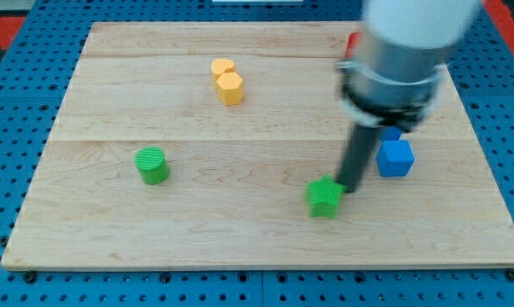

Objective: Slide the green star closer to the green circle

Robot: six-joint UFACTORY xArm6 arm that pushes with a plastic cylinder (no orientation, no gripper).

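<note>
The green star [324, 197] lies on the wooden board at the lower middle-right of the view. The green circle [152, 165] stands far to its left, at the board's left side. My tip [351, 186] is just right of the green star and slightly above it in the view, touching or nearly touching its upper right edge. The rod rises from there to the arm's grey and white body at the view's top right.
Two yellow blocks [228, 81] sit together at the upper middle. A blue cube [395, 158] lies right of the rod, with another blue piece behind it. A red block [352, 43] peeks out beside the arm. The board [239, 247] rests on a blue table.
</note>
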